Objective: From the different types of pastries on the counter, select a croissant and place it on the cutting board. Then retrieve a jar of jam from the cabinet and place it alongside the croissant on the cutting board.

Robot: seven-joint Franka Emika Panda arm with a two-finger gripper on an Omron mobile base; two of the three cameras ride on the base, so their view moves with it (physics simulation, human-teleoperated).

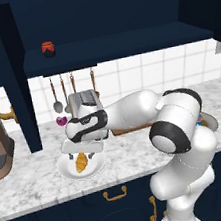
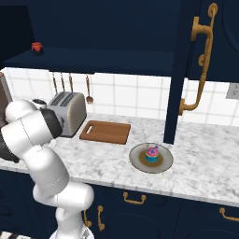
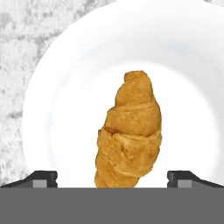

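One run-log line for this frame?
phase: pre-grasp | hand: open, above croissant | croissant: on white plate | cutting board: bare | jar of jam: on cabinet shelf

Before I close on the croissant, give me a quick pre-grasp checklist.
1. Gripper open: ok, finger tips stand wide apart.
2. Croissant between the tips: ok, centred in hand view.
3. Croissant resting on white plate: ok.
4. Fingers touching croissant: no.
5. Cutting board free for placing: ok, nothing on it.
6. Jar of jam on the cabinet shelf: ok.
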